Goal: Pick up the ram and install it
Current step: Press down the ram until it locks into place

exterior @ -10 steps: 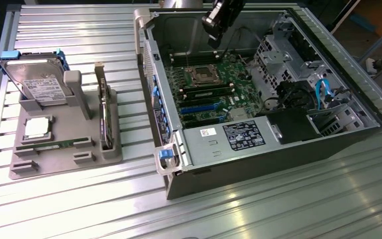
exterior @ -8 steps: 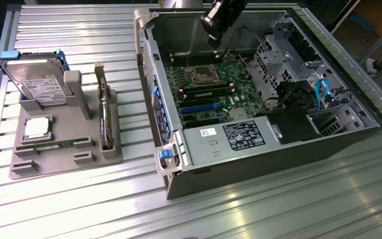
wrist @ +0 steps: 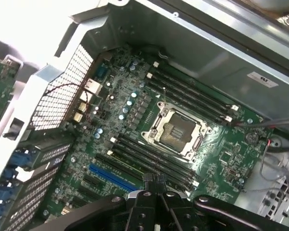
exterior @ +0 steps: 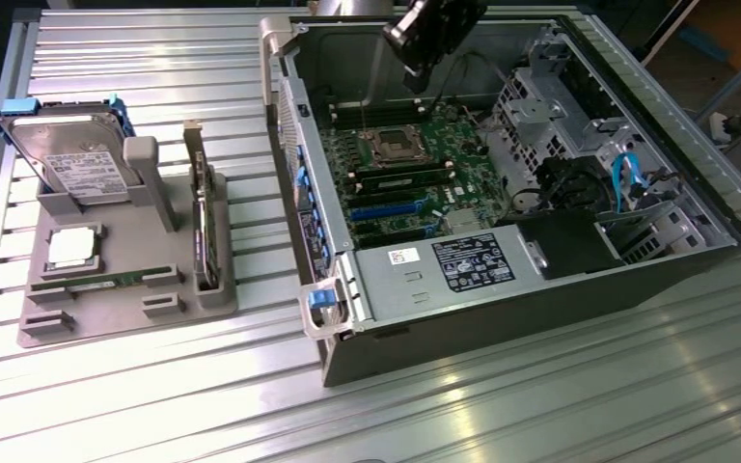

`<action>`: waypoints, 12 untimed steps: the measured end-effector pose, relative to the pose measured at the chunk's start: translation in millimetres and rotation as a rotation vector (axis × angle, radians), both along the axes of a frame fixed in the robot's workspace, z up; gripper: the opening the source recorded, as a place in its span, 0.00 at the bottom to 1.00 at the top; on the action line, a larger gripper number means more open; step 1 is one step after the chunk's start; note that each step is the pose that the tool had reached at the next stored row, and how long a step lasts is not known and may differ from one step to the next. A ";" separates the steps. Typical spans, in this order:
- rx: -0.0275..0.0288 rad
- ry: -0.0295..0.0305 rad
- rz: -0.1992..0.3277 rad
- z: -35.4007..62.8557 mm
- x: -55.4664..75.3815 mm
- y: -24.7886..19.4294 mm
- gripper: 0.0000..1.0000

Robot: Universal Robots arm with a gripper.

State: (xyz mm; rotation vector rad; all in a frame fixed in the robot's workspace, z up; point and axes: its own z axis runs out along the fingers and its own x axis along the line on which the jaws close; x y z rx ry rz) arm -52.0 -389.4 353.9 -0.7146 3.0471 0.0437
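Observation:
The ram (exterior: 88, 282) is a narrow green stick lying flat along the front of the grey holder (exterior: 113, 313), on the exterior view's left. My gripper (exterior: 415, 85) hangs above the open computer case (exterior: 500, 318), far from the ram and over the motherboard (exterior: 403, 164). The wrist view shows the gripper (wrist: 154, 180) with its black fingertips (wrist: 148, 179) pressed together and nothing between them. They hover over the dark memory slots (wrist: 154, 161) beside the processor socket (wrist: 176, 132).
The holder also carries a hard drive (exterior: 74, 159), a square silver processor chip (exterior: 72, 248) and a dark card on edge (exterior: 201, 222). The case walls (exterior: 296, 145) ring the motherboard. Cables (exterior: 621, 178) and a drive cage fill its right side. Ribbed metal table (exterior: 538, 405) lies all around.

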 end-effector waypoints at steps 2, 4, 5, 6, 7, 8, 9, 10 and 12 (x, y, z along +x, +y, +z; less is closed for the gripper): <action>0.0001 0.0000 -0.035 0.0 0.0 0.0 0.11; 0.0000 0.0000 -0.090 0.0 0.0 0.0 0.11; 0.0000 0.0000 -0.109 0.0 0.0 0.0 0.11; 0.0000 0.0000 -0.127 0.0 0.0 0.0 0.11; 0.0000 0.0000 -0.145 0.0 0.0 0.0 0.11; 0.0000 0.0000 -0.164 0.0 0.0 0.0 0.11; 0.0000 0.0000 -0.191 0.0 0.0 0.0 0.11; -0.0001 0.0000 -0.207 0.0 0.0 0.0 0.11; -0.0001 0.0000 -0.248 0.0 0.0 0.0 0.11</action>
